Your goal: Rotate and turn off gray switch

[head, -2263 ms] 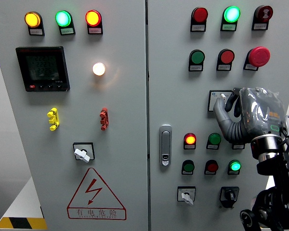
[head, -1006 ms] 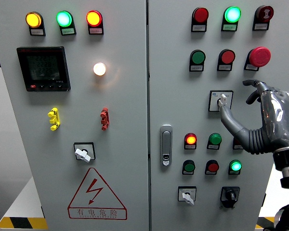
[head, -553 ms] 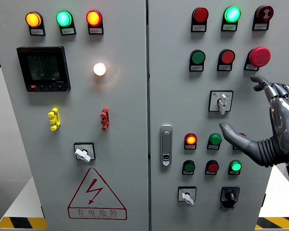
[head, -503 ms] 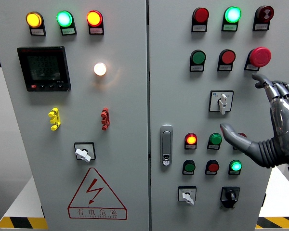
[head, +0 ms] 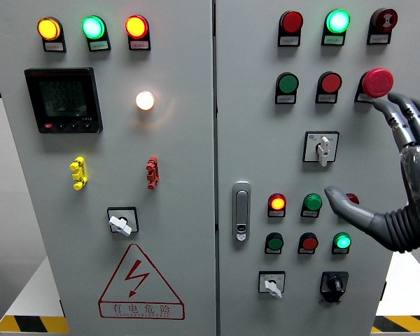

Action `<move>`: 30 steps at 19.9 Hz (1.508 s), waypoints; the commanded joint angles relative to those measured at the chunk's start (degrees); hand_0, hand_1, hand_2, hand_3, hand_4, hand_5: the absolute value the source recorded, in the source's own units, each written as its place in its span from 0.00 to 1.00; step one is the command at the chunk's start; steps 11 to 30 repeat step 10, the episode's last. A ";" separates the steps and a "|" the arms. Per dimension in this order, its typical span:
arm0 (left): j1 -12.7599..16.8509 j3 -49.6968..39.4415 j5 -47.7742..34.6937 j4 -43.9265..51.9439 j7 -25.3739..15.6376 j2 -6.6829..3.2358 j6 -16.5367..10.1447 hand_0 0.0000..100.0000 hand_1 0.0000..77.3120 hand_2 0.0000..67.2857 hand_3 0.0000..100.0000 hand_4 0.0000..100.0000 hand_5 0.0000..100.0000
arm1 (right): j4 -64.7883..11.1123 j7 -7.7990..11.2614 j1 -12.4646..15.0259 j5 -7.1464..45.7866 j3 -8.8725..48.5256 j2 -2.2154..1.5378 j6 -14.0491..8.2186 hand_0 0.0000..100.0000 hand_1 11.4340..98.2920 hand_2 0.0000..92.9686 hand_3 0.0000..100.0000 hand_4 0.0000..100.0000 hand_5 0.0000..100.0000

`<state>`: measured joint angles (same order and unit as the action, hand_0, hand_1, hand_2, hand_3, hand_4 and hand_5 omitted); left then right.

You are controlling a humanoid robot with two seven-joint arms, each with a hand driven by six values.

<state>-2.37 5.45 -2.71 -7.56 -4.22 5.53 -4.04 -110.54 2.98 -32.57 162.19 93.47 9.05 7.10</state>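
The gray rotary switch (head: 322, 148) sits in a square plate on the right cabinet door, its white-gray knob standing upright. My right hand (head: 369, 150) hovers to the right of it, open, touching nothing. Its thumb (head: 343, 201) points left below the switch, over the row of small lamps. Its fingers (head: 404, 115) spread upward just under the red mushroom button (head: 376, 82). A clear gap separates the hand from the switch. The left arm does not show.
Two similar gray switches sit lower down, one on the left door (head: 120, 222) and one on the right door (head: 270, 283), beside a black switch (head: 333, 283). A metal door handle (head: 241, 211) stands left of the lit red lamp (head: 276, 204). Buttons and lamps fill the upper panel.
My right hand was closed around the gray switch; it has let go, opened and pulled back right and upward. The knob now stands upright.
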 commanded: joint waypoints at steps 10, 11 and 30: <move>0.00 0.00 -0.01 0.00 0.00 -0.08 0.00 0.84 0.00 0.20 0.19 0.08 0.11 | -3.89 2.29 2.51 0.93 1.98 0.00 0.89 0.00 0.30 0.09 0.11 0.08 0.17; 0.00 0.00 -0.01 0.00 0.00 -0.08 0.00 0.84 0.00 0.20 0.19 0.08 0.11 | -3.89 2.29 2.51 0.93 1.98 0.00 0.89 0.00 0.30 0.09 0.11 0.08 0.17; 0.00 0.00 -0.01 0.00 0.00 -0.08 0.00 0.84 0.00 0.20 0.19 0.08 0.11 | -3.89 2.29 2.51 0.93 1.98 0.00 0.89 0.00 0.30 0.09 0.11 0.08 0.17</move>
